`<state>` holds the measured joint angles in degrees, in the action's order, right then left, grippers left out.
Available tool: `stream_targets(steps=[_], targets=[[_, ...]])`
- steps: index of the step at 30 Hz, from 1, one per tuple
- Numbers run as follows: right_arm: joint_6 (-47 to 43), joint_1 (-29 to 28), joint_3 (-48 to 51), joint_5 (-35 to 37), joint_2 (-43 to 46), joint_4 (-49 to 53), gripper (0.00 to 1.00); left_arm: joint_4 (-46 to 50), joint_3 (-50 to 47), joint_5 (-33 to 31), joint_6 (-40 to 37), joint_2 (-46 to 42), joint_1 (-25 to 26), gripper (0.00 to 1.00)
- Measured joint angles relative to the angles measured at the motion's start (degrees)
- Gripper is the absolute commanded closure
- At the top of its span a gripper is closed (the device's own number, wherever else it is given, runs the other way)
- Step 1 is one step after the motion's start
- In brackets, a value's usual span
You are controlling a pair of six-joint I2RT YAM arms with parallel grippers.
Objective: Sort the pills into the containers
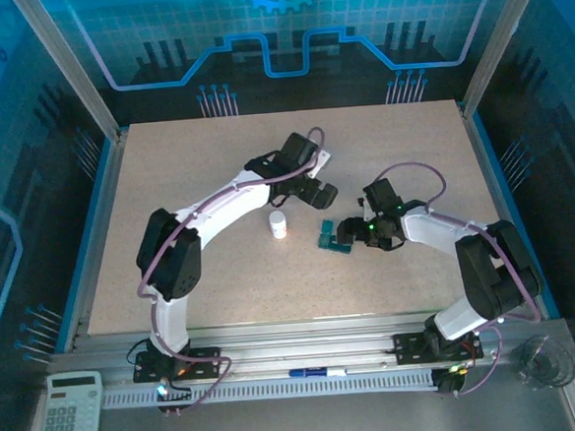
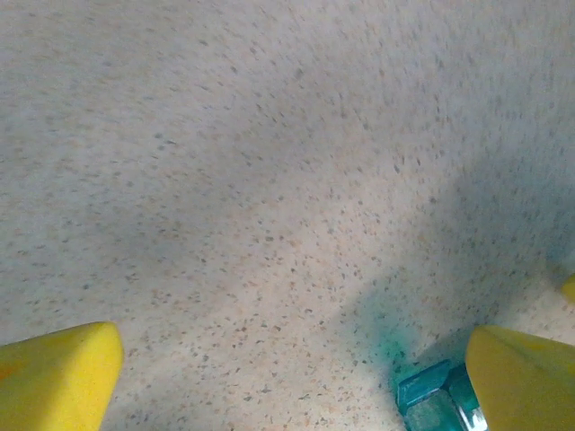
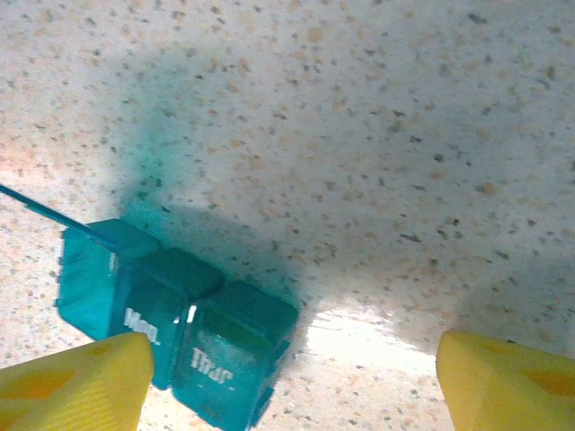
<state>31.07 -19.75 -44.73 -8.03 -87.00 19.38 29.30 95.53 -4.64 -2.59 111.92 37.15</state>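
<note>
The containers are a small teal pill box (image 1: 329, 238) lying on the speckled table near the middle. In the right wrist view the pill box (image 3: 171, 314) shows closed lids with white day lettering and one lid raised at its left end. My right gripper (image 3: 287, 382) is open, its left yellow fingertip (image 3: 76, 382) right beside the box. My left gripper (image 2: 287, 382) is open over bare table, with a corner of the pill box (image 2: 436, 402) by its right fingertip (image 2: 521, 377). From above, the left gripper (image 1: 320, 195) hangs just behind the box. No pills are in view.
A white bottle (image 1: 279, 224) stands upright left of the box. Off the table's front edge are a calculator (image 1: 71, 406), a blue pen (image 1: 313, 372) and a clear cup (image 1: 544, 360).
</note>
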Motion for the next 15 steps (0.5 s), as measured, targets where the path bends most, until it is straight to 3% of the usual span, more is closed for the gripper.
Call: stream_targets(steps=[15], targets=[[-0.4,0.7,1.7,-5.2,2.8,0.0,0.16,3.3,-1.5,1.6,10.5,-7.4,-10.5,0.01]])
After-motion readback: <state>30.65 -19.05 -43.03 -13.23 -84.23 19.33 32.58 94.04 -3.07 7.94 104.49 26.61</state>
